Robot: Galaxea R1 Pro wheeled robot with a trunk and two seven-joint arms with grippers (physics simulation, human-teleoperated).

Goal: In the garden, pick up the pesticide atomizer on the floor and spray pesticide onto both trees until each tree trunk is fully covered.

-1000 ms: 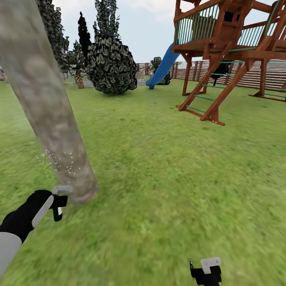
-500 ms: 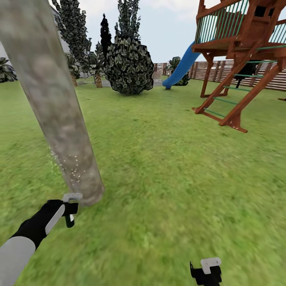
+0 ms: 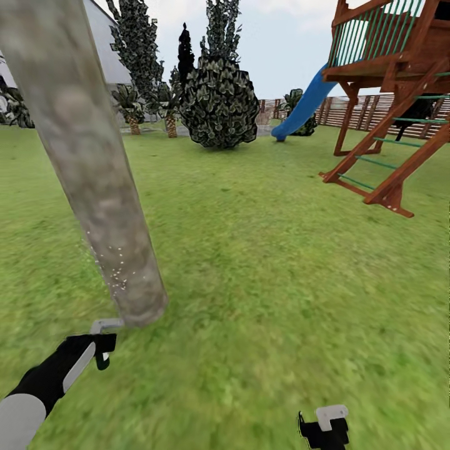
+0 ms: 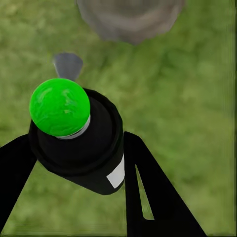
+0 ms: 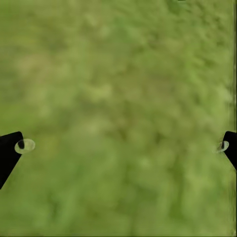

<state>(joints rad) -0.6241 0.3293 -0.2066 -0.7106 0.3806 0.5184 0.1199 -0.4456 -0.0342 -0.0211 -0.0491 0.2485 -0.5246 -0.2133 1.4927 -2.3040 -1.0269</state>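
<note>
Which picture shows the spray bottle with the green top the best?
The left wrist view: the spray bottle sits big between the left hand's fingers, green top clear. In the head view it's a tiny dark shape beside the tree trunk. The right wrist view has grass.

— What does the left arm (image 3: 44, 384) look like from the head camera?

— Pale grey on the upper segment, then a glossy black forearm with a slim light-grey stripe along it. At the wrist end sits a small light-grey bracket over dark gripper parts.

— And the left gripper (image 4: 74, 197) up close?

— Two flat black fingers (image 4: 148, 192), tapering; one has a long narrow slot cut through it.

— The right gripper (image 3: 325, 428)?

— Black body, with a white angular bracket on top. In its wrist view the black fingertips (image 5: 9, 153) each carry a small pale oval — a pad or screw, hard to tell.
</note>
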